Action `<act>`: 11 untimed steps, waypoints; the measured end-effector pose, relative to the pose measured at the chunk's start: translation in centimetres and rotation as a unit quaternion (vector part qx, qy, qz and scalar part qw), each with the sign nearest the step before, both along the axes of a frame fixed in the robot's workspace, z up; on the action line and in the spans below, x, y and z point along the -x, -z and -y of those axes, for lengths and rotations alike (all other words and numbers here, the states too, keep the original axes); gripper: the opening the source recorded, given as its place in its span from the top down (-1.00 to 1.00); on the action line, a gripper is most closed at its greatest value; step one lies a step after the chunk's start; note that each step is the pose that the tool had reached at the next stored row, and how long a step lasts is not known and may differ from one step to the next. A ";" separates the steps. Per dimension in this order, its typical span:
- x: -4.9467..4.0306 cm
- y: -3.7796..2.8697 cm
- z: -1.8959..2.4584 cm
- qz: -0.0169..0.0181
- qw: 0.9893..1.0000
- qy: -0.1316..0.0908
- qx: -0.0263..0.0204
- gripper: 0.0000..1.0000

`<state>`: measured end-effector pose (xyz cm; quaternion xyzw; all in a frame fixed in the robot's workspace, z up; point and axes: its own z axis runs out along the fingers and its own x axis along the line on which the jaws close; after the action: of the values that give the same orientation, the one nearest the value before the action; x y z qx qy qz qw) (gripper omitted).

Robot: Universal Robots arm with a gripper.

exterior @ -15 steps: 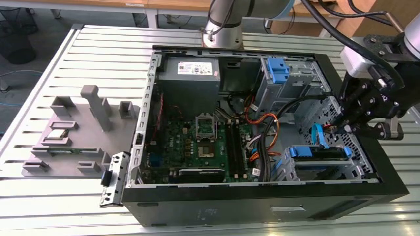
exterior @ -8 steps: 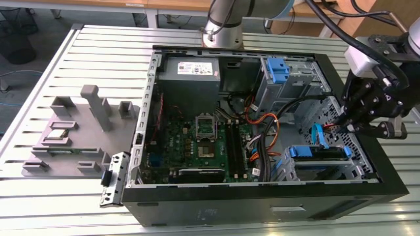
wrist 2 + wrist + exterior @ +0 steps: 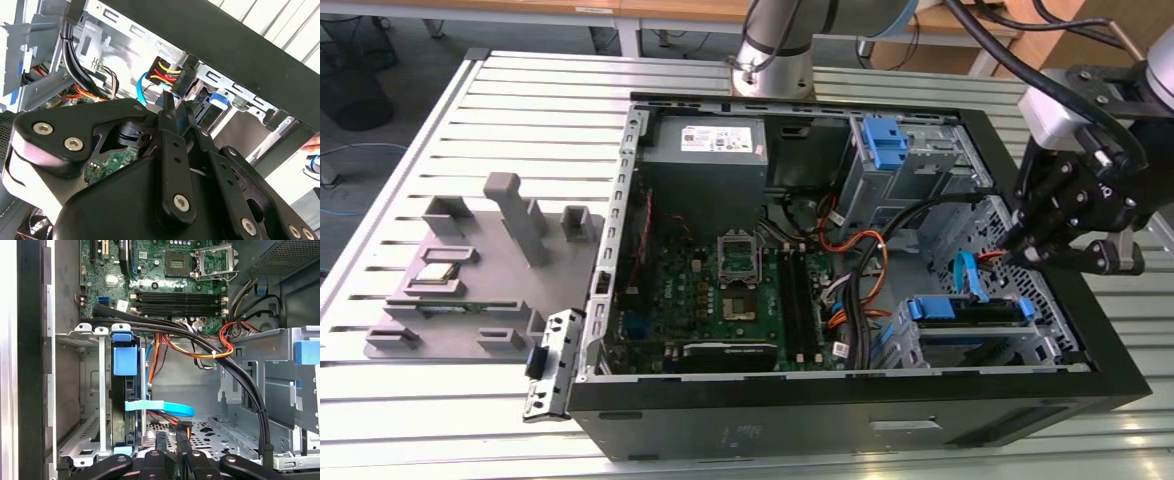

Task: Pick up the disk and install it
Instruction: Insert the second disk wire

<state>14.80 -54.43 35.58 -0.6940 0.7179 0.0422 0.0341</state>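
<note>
One connector point(image 3: 183, 429) is pinched in the gripper point(image 3: 171, 440) jaws beside the disk point(image 3: 125, 405); it should be seated squarely.

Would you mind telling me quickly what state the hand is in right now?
Hand: fingers close together inside the computer case, holding a black power connector; the disk sits in its bay.

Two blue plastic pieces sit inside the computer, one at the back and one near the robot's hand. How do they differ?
The far blue piece stands upright in its bay, while the near blue piece lies crosswise in its cage. The hand hovers by the near blue piece, well away from the far blue piece. A light blue cable runs beside the near blue piece, not the far blue piece. Both are the same blue.
</note>
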 end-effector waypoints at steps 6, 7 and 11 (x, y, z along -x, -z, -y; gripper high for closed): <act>-0.42 -0.01 -0.14 0.000 1.000 0.000 0.000 0.53; -0.49 0.00 -0.14 0.000 1.000 0.000 0.000 0.53; -0.76 -0.01 -0.16 0.000 1.000 0.000 0.000 0.53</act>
<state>15.56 -54.28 35.58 -0.6943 0.7177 0.0421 0.0340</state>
